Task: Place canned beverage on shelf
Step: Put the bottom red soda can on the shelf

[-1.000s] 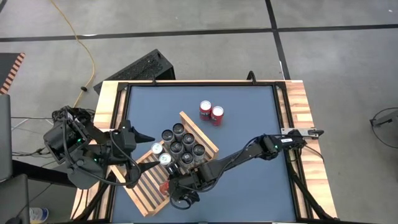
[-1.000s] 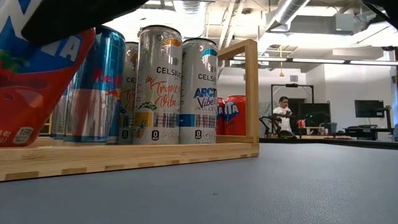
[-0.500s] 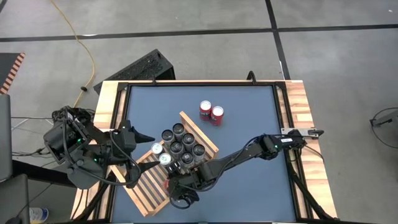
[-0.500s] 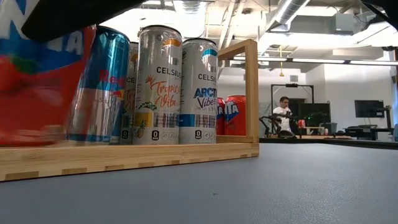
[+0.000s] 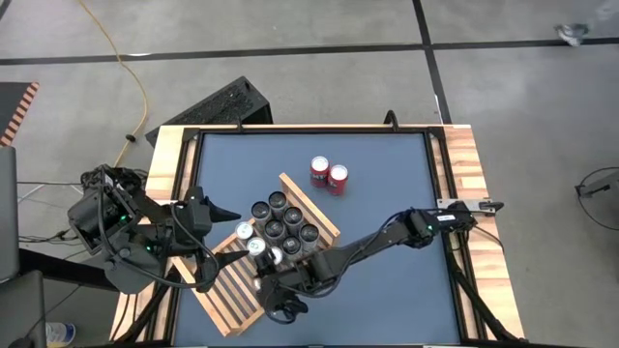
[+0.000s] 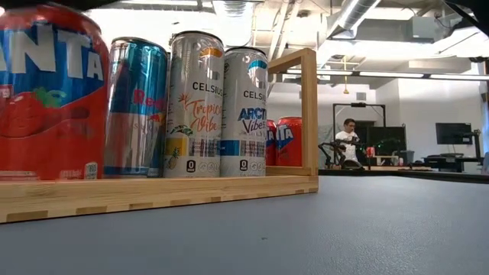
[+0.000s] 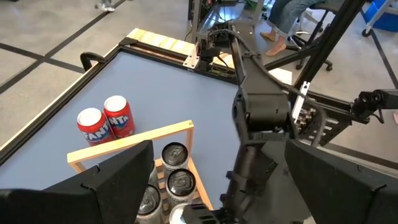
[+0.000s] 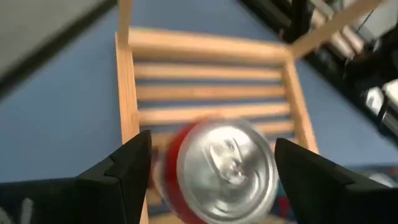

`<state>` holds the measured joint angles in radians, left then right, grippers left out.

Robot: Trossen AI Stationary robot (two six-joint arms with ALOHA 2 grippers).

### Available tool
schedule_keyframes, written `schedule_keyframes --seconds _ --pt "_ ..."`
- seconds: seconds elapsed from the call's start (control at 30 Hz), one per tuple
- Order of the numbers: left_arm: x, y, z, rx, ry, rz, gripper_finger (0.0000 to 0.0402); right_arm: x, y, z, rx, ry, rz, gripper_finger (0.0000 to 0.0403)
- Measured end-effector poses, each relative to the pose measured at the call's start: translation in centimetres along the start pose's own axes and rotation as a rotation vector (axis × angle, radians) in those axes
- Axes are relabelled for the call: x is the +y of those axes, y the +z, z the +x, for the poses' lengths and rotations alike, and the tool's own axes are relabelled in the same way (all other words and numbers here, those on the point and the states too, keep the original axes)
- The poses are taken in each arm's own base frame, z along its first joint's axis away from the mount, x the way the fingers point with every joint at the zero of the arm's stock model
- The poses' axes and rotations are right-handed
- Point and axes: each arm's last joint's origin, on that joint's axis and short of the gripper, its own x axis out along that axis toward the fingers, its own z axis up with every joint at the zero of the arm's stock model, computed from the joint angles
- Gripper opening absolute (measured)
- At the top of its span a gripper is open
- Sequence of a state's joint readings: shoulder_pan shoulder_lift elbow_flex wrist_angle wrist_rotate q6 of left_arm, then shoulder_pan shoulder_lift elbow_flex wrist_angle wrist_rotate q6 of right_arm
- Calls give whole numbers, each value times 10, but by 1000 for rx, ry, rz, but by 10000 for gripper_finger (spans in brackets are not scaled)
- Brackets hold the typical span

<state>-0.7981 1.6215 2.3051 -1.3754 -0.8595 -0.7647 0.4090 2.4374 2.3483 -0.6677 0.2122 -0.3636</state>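
Observation:
The shelf (image 5: 232,285), a light wooden slatted rack, lies askew on the blue table. A red canned beverage (image 6: 46,92) stands upright on its slats by the near frame rail. The right wrist view shows its silver top (image 8: 227,165). My right gripper (image 8: 212,144) hangs open just above it, one finger on each side of the can and apart from it. In the high view this gripper (image 5: 274,290) covers the can. My left gripper (image 5: 218,211) waits open, raised over the shelf's left side.
Several tall cans (image 5: 282,227) stand packed at the shelf's far end, next to the red can. Two more red cans (image 5: 329,176) stand on the table beyond the shelf. Bare slats (image 5: 224,290) remain at the shelf's near left. A person (image 6: 349,137) sits in the room behind.
My right gripper has opened and let go of the red can. The can was tilted under the fingers and now stands upright on the shelf. The gripper has drawn up out of the low view.

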Motion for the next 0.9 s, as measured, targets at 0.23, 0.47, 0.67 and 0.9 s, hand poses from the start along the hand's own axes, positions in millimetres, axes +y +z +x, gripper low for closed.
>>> schedule_keyframes --seconds 0.23,0.47,0.67,0.9 --pt "0 -1 0 15 -11 -16 352 -7 27 -43 -124 -65 8 300" --pt "-10 -27 11 58 53 18 352 -53 44 -196 -165 -284 100 300" --pt "-33 -79 40 84 99 -63 352 -82 22 -328 -262 -419 333 301" --pt "-50 -144 85 19 111 -226 352 -94 -19 -420 -305 -511 491 301"
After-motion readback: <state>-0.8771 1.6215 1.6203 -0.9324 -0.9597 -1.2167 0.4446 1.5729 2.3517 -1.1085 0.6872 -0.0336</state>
